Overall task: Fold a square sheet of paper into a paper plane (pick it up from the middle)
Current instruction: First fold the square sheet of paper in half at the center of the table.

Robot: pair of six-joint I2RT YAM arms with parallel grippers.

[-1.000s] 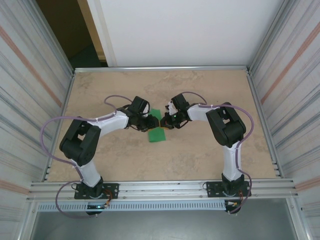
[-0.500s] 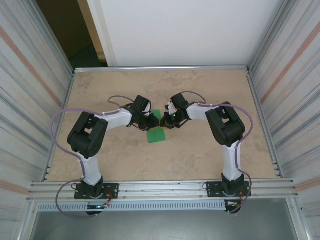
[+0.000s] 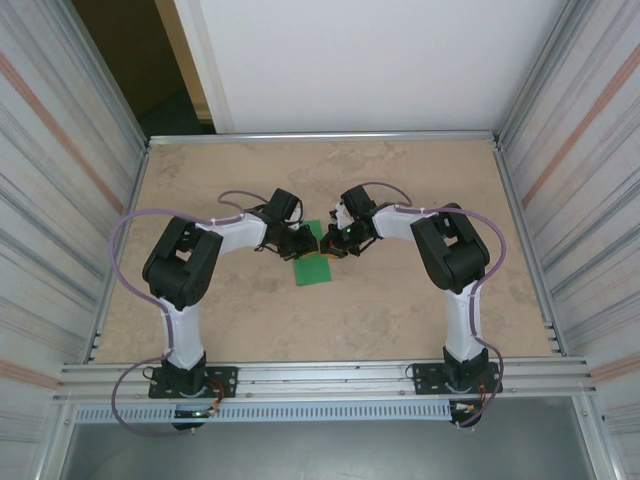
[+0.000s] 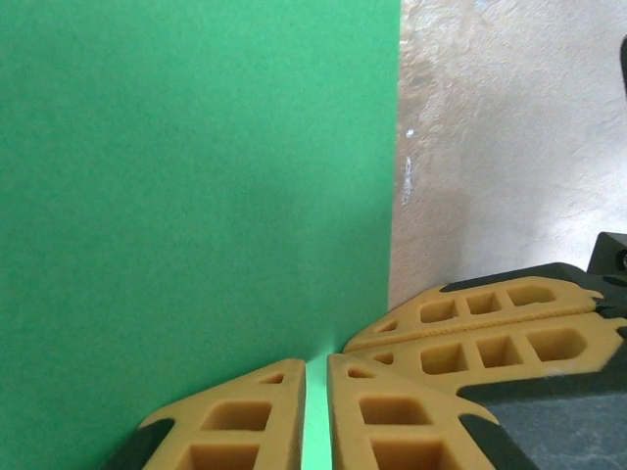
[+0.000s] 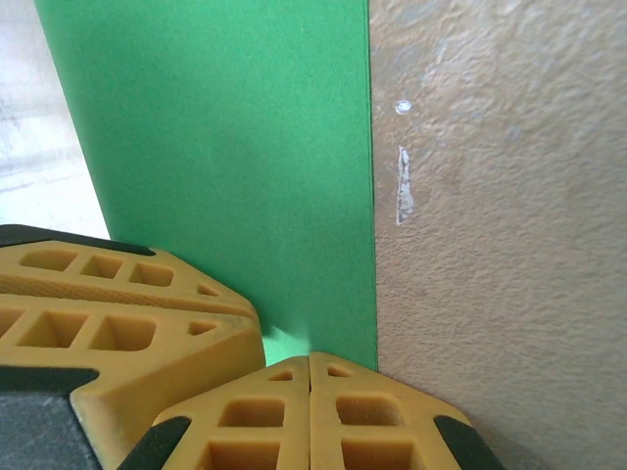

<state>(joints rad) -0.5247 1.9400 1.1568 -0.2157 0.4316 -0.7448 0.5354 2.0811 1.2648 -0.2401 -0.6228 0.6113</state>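
2 grippers meet over the square sheet of paper (image 3: 313, 268) mid-table (image 3: 400, 310): left gripper (image 3: 308, 245) from 9 o'clock, right gripper (image 3: 328, 247) from 3, probably to lift its middle. Left wrist: left gripper (image 4: 315, 364) slightly open over green. Right wrist: right gripper (image 5: 311, 360) clenched on the sheet.

beige mottled tabletop (image 3: 400, 300), ribbed metal side walls (image 3: 60, 150), white back panel (image 3: 370, 60), aluminium rail (image 3: 320, 380) along near edge

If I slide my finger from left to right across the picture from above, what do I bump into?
Striped left wall → left arm's black elbow → green sheet of paper → right arm's black elbow → striped right wall.
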